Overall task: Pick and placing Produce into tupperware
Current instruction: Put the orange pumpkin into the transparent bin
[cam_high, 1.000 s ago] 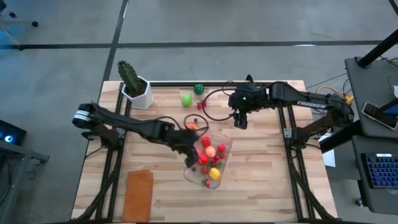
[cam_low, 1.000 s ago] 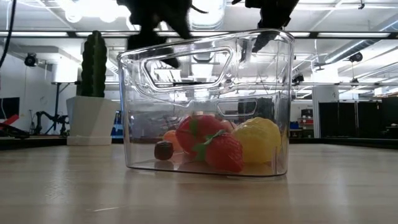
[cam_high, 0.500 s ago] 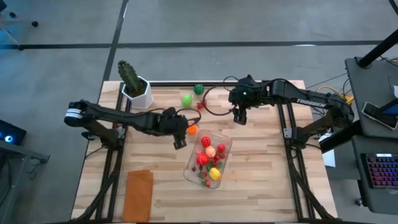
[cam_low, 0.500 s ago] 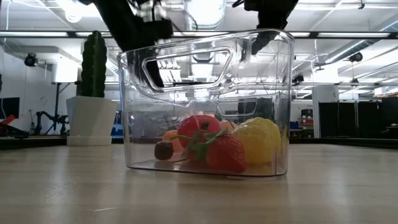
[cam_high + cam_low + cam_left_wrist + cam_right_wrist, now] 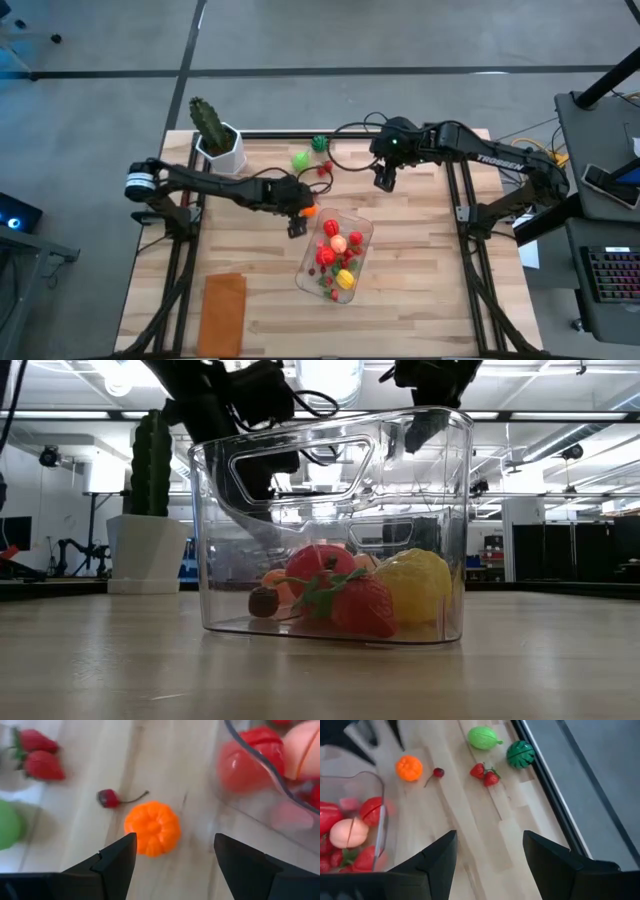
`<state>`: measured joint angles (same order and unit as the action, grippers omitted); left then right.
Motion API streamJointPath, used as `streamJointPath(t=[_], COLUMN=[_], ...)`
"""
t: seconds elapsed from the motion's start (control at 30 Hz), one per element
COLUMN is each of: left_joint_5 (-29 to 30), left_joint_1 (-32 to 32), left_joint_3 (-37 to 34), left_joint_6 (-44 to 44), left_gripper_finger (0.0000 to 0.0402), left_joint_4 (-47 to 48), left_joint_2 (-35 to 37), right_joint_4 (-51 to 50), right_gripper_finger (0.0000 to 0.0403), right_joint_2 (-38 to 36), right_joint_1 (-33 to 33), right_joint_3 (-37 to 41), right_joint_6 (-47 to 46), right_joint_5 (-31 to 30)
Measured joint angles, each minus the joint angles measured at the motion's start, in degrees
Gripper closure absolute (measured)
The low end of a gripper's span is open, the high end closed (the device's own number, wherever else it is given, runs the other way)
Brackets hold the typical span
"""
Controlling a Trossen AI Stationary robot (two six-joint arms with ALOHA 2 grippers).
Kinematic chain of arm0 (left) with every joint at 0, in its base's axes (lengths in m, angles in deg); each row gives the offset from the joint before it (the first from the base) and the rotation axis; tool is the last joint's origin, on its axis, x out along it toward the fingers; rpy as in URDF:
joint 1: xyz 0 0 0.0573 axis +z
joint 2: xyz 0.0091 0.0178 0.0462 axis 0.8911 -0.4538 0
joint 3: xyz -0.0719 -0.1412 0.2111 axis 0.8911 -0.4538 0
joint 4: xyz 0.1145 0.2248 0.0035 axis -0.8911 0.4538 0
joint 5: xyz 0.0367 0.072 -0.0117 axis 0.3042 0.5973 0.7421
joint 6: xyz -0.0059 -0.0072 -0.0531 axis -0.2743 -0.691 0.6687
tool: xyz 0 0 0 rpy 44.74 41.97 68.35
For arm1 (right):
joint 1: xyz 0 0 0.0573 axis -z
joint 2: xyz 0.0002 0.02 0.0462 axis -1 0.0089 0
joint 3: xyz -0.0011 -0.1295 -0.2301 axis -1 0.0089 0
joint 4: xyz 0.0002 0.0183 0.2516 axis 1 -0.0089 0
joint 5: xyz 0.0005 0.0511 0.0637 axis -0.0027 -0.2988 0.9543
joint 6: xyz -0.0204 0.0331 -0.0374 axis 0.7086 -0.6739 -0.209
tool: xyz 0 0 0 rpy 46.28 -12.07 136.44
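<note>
Left pincer (image 5: 172, 865), fingers apart, over orange fruit (image 5: 152, 828) beside tupperware (image 5: 260, 780).

we note the table (image 5: 420, 290) is pale wood in jointed strips, matt. the tupperware (image 5: 330, 530) is clear, glossy plastic with bright reflections. the orange produce (image 5: 152, 828) looks smooth, ribbed plastic with a soft sheen. the fingers (image 5: 117, 862) are matt black plastic. the cactus pot (image 5: 228, 152) is smooth white.
</note>
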<state>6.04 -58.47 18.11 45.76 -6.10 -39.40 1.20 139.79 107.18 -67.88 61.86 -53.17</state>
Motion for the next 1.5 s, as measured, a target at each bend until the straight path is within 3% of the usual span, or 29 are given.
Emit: streamJointPath(t=[0.7, 0.97, 1.3, 1.5], left_joint_5=[0.35, 0.33, 0.77, 0.82], left_joint_1=[2.26, 2.64, 3.62, 2.9], left_joint_3=[1.62, 1.35, 1.31, 3.04], left_joint_6=[-3.51, -3.51, -3.54, -1.78], left_gripper_finger=[0.015, 0.0153, 0.0207, 0.0204], left_joint_4=[-4.11, -6.14, -5.88, 4.08], left_joint_2=[-9.85, -9.91, -9.66, -3.02], right_joint_4=[1.49, 1.53, 1.49, 1.29], right_gripper_finger=[0.0183, 0.0183, 0.0183, 0.0183], right_joint_2=[0.0, 0.0, 0.0, 0.0], right_joint_1=[1.23, 1.23, 1.23, 1.23], right_joint_3=[0.37, 0.37, 0.37, 0.39], right_joint_6=[-4.5, -5.29, -5.53, -5.25], right_joint_5=[-0.01, -0.01, -0.01, 0.01])
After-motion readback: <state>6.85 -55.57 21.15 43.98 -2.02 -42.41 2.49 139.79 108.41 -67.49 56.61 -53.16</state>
